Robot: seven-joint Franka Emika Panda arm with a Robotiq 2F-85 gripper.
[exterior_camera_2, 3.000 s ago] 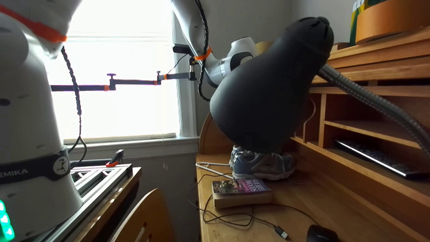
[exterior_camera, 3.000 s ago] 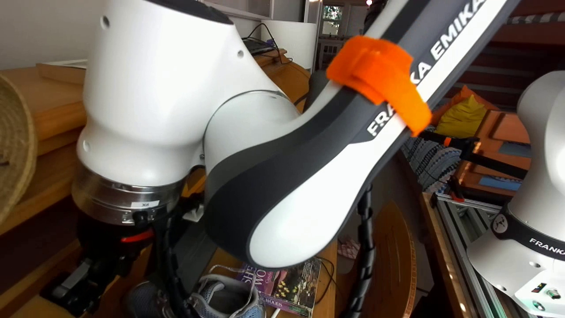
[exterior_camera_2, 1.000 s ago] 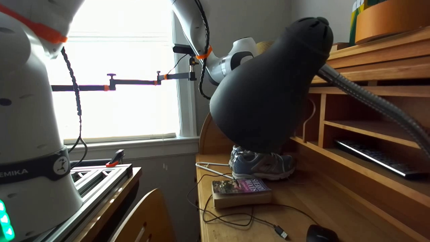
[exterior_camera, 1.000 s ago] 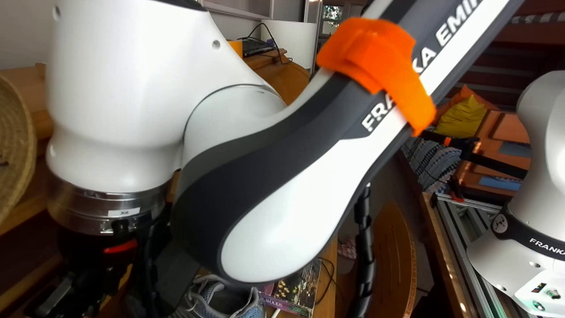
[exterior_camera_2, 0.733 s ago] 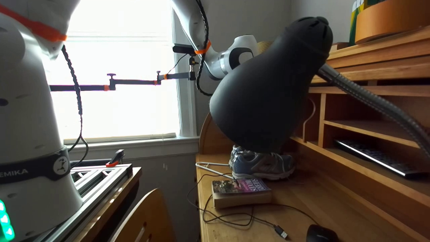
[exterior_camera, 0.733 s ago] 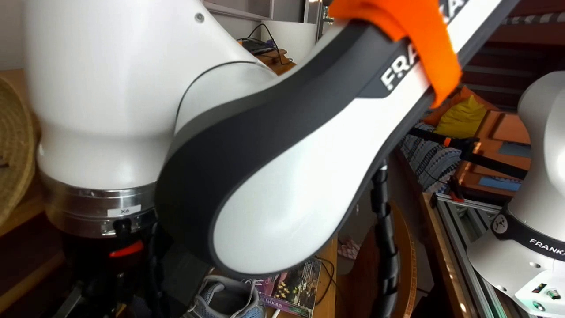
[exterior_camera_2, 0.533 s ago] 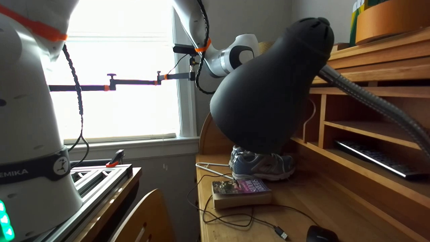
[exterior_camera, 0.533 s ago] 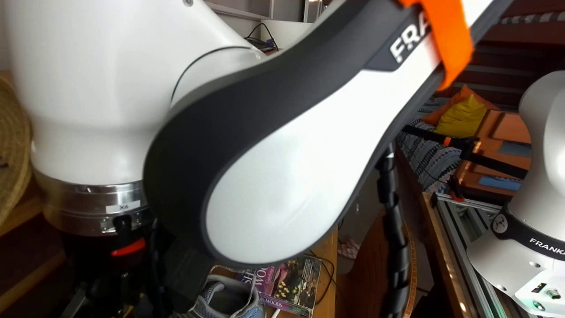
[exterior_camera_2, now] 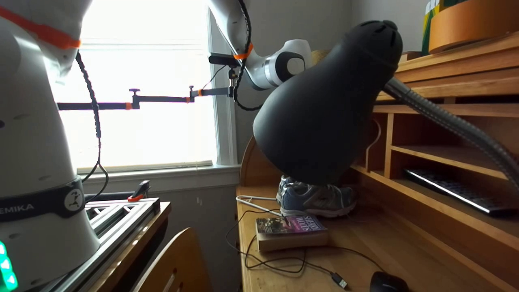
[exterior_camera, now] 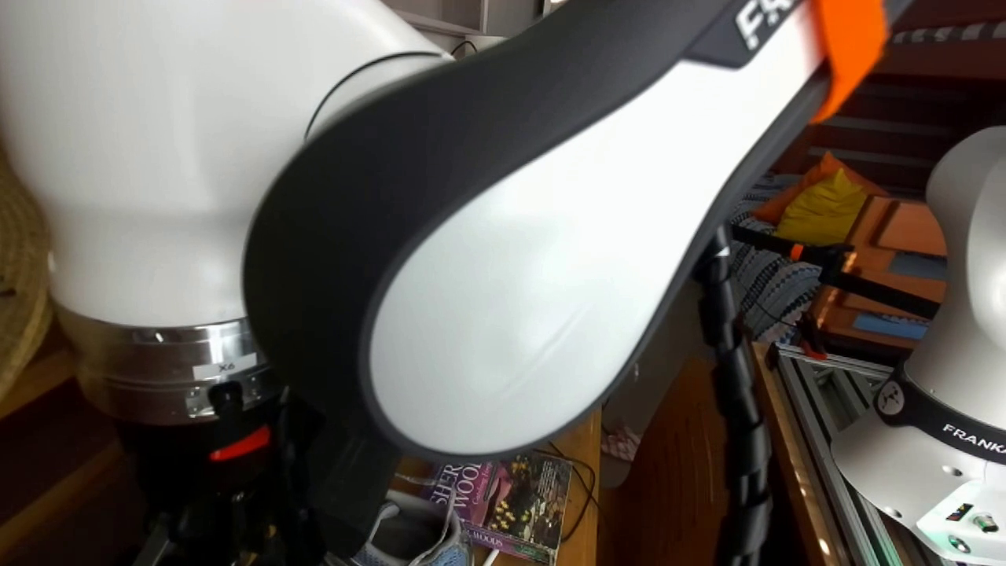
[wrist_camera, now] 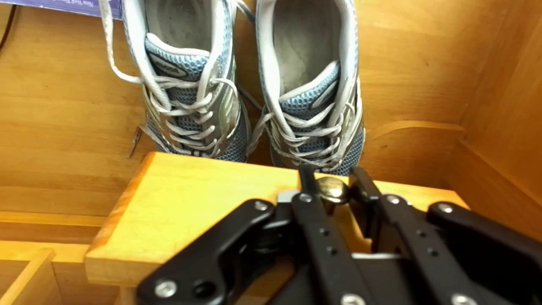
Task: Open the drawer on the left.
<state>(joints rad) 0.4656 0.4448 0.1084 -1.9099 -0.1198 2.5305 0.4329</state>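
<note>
Progress shows: the flat-fronted honey-coloured wooden drawer (wrist_camera: 194, 203) looks partway out above the laced blue-grey shoes (wrist_camera: 311, 123), its round brass-coloured knob (wrist_camera: 333, 190) pinched in the black jointed gripper (wrist_camera: 333, 178), leaving, I'd guess, more pulling and release.

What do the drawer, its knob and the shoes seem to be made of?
Drawer: wood, smooth, perhaps varnished; streaks like grain show along its edge.
Knob: probably metal, brass-coloured and polished, going by the bright highlight; plating can't be ruled out.
Shoes: blue mesh fabric on tongue and toe, its weave visible; silvery side panels, perhaps synthetic leather.
</note>
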